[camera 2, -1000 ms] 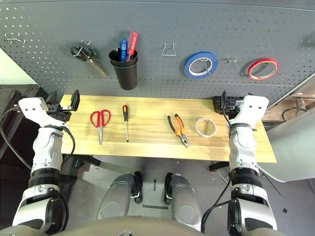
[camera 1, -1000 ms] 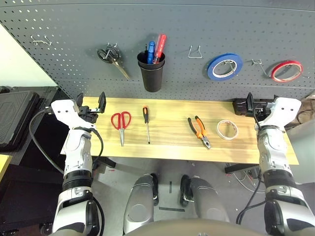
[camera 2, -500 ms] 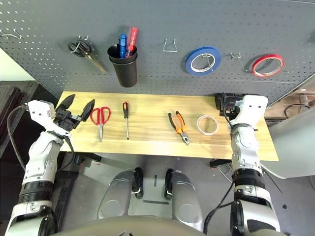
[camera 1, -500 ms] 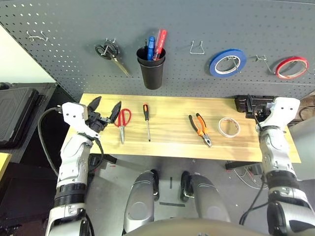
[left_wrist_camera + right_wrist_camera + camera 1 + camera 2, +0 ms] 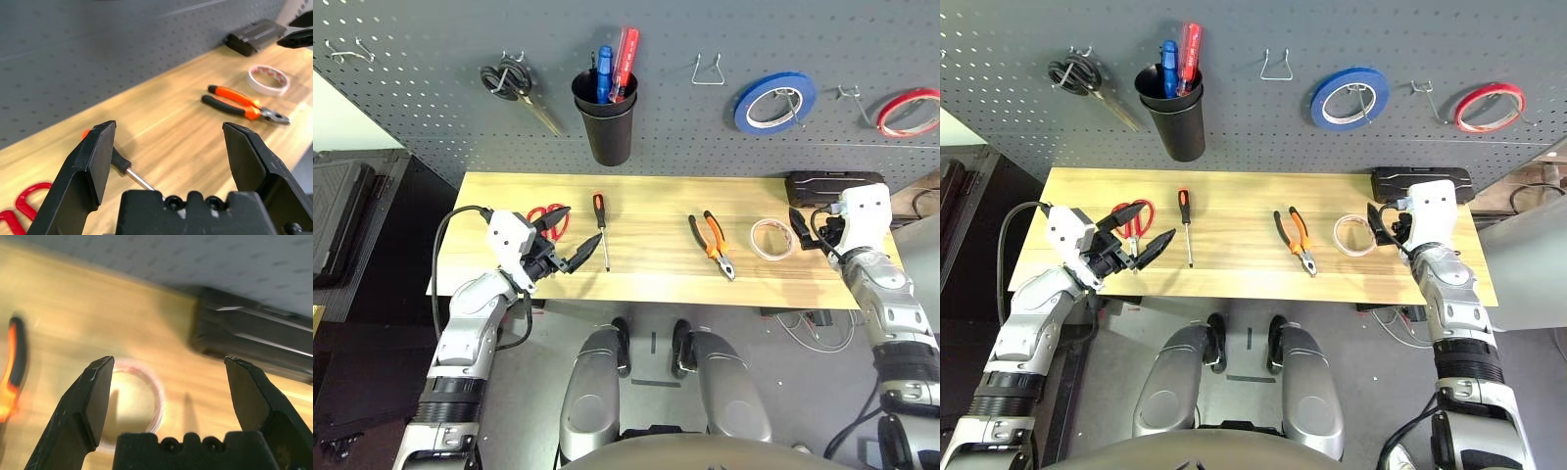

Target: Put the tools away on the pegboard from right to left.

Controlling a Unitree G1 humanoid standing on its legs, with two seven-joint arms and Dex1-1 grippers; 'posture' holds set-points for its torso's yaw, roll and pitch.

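Four tools lie in a row on the wooden table (image 5: 646,279): a cream-white tape roll (image 5: 771,238) at the right, then orange-and-black pliers (image 5: 710,243), a slim screwdriver (image 5: 601,230) and red-handled scissors (image 5: 546,220). My right gripper (image 5: 806,230) is open just right of the tape roll, which shows between its fingers in the right wrist view (image 5: 155,399). My left gripper (image 5: 573,233) is open over the table between scissors and screwdriver, holding nothing. The left wrist view shows the screwdriver (image 5: 121,162) past its fingers. The dark grey pegboard (image 5: 431,117) rises behind the table.
On the pegboard hang black-handled scissors (image 5: 509,83), a black cup (image 5: 605,122) with pens, an empty wire hook (image 5: 707,70), a blue tape roll (image 5: 773,101), another hook (image 5: 850,95) and a red tape roll (image 5: 911,111). A black box (image 5: 834,184) sits at the table's back right.
My left gripper has swung in from the table's left end, across the red scissors toward the screwdriver. My right gripper has come forward from the black box to beside the tape roll. The camera shifted.
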